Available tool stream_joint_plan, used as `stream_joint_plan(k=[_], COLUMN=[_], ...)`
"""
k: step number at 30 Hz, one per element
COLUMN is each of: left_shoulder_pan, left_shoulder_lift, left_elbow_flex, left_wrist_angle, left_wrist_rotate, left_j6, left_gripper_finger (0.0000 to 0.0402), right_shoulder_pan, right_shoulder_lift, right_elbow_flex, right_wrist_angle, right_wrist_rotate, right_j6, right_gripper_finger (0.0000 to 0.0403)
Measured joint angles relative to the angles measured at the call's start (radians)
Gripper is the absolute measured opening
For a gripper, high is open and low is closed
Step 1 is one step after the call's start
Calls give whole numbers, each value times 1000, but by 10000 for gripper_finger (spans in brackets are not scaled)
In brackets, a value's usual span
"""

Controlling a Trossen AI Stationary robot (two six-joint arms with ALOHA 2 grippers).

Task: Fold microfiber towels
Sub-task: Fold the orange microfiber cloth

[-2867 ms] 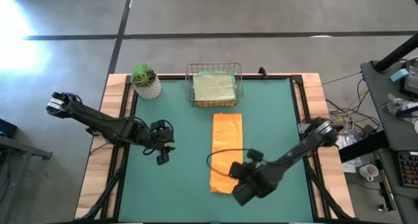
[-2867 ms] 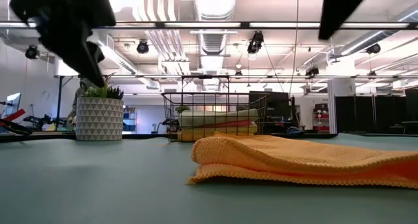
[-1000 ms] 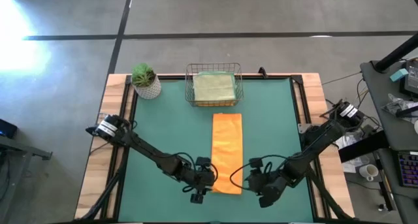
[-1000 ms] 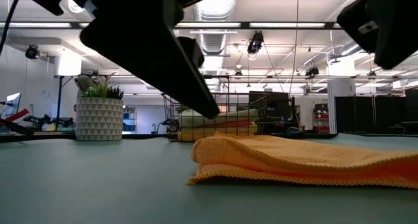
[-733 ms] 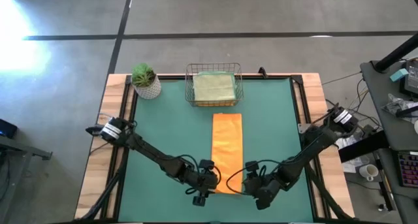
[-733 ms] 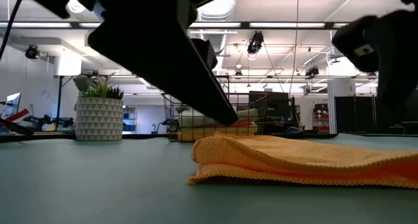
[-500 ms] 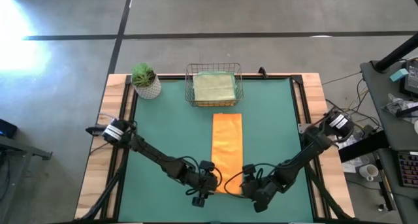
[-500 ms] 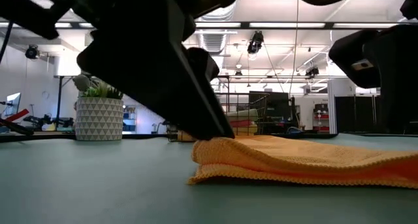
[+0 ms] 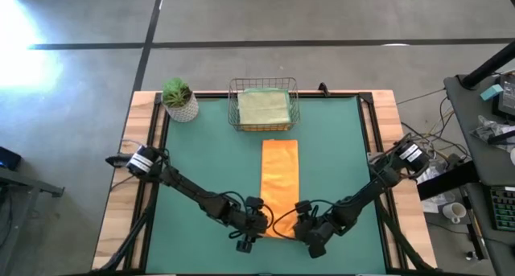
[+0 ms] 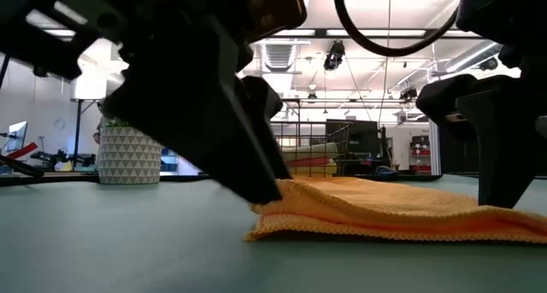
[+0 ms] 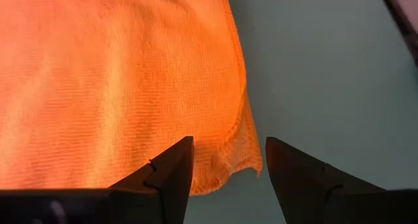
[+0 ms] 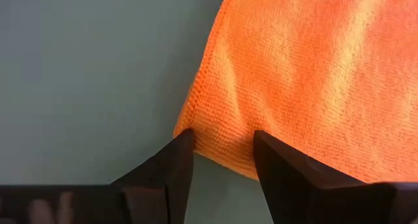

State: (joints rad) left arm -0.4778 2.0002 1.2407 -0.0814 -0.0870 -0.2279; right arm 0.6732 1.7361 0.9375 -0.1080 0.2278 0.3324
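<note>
Right now, from high above, a long orange towel [image 9: 279,187] lies flat in the middle of the green table [image 9: 201,163], folded into a strip that runs from 12 o'clock to 6 o'clock; the left gripper [image 9: 251,230] sits at the strip's 7 o'clock corner and the right gripper [image 9: 308,232] at its 5 o'clock corner, probably so each can pinch one corner and fold the strip over; a wire basket [image 9: 264,105] at 12 o'clock holds a pale green towel [image 9: 263,108], and a small potted plant [image 9: 179,99] stands at 11 o'clock; from table height, the orange towel looks soft and bumpy, with a rounded folded edge; from the left wrist, the two dark fingers stand wide apart with the fuzzy, stitched corner between them, not squeezed yet; from the right wrist, the fingers are also apart around the other corner, touching its edge but not holding it.
</note>
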Motion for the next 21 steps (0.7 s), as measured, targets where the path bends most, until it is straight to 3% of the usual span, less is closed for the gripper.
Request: stream_joint_plan(k=[7,13,17,21], left_shoulder_pan=[5,7,8,10], left_shoulder_lift=[62,73,74,68], left_elbow_flex=[32,34,35,35], left_wrist_angle=[16,15,6,-4], left_wrist_rotate=[17,-34,-47,-58], left_j6=[-5,-103,-107,-108], left_gripper_finger=[176,170,126,45], right_shoulder_pan=[-25,-33,-33,-33], right_shoulder_lift=[7,7,7,7], right_elbow_flex=[2,3,3,3], right_wrist_angle=[17,15,11,9], right_wrist_rotate=[-3,-33,-30,-29], right_j6=[-4,6,8,8], right_gripper_finger=[152,129,88,36])
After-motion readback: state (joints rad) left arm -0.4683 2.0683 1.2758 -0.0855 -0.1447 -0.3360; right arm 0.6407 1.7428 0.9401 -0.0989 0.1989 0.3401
